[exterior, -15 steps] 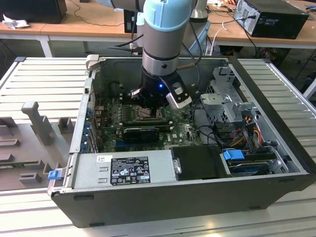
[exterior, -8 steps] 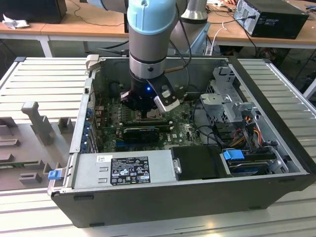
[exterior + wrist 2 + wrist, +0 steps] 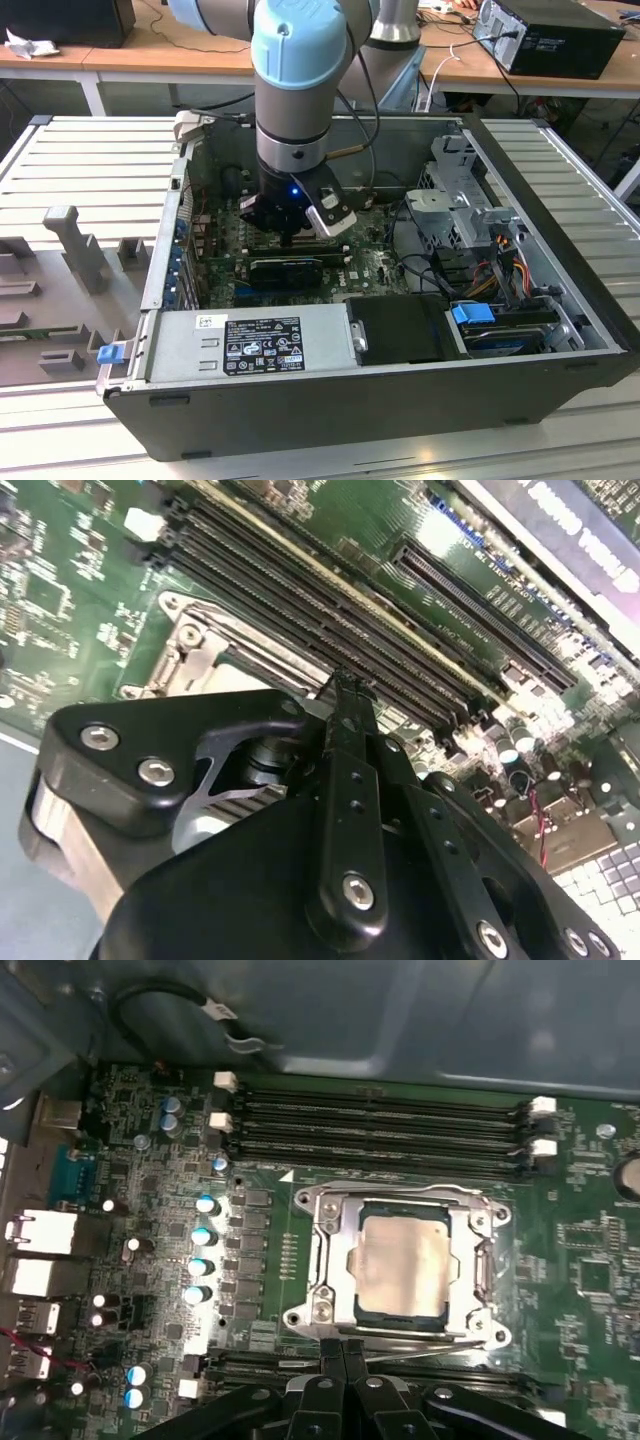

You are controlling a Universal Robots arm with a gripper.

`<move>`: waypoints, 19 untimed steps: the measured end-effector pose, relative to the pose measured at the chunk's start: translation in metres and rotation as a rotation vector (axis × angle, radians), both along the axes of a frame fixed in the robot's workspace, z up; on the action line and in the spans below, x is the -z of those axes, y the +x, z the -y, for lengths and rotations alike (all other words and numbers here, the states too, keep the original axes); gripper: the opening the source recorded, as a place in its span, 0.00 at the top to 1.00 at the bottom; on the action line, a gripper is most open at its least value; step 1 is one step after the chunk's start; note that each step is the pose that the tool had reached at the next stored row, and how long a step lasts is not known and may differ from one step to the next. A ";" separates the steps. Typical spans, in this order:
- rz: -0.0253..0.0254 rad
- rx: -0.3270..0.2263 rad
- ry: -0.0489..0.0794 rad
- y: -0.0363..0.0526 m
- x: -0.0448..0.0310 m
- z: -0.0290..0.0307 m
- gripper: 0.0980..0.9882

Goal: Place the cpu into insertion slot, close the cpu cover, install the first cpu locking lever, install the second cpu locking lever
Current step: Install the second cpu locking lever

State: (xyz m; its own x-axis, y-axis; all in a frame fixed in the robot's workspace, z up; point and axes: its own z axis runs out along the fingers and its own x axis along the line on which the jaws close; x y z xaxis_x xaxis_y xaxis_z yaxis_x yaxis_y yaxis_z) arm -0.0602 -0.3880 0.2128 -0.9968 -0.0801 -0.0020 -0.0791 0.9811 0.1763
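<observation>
We read the square, pale beige-silver cpu point(image 3: 403, 1263) as already seated in the dark, silver-rimmed insertion slot point(image 3: 470, 1305), with the thin silvery-grey cpu cover point(image 3: 340, 1260) closed flat around it. So the levers are the step in hand: a thin silver locking lever point(image 3: 440, 1344) runs along the slot's near edge. The black gripper point(image 3: 343, 1352) sits just beside that edge, its fingertips pressed together, holding nothing we can see. The next move calls for a precise push on that wire. Whether either lever is latched is hard to make out.

Cpu point(image 3: 403, 1264) in insertion slot point(image 3: 478, 1272), cpu cover point(image 3: 338, 1260) down over it; tool point(image 3: 343, 1345) beside slot.
</observation>
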 end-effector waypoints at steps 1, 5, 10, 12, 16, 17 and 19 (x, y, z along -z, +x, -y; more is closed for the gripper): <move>0.0001 -0.003 0.011 -0.0018 0.0008 0.0006 0.99; 0.0002 -0.008 0.052 -0.0048 0.0027 0.0069 0.99; 0.0004 -0.009 0.102 -0.0090 0.0046 0.0160 0.99; 0.0005 -0.009 0.130 -0.0092 0.0053 0.0197 0.99; 0.0007 -0.009 0.161 -0.0108 0.0098 0.0233 0.99; 0.0007 -0.009 0.167 -0.0112 0.0104 0.0233 0.99; 0.0008 -0.010 0.179 -0.0119 0.0125 0.0232 0.99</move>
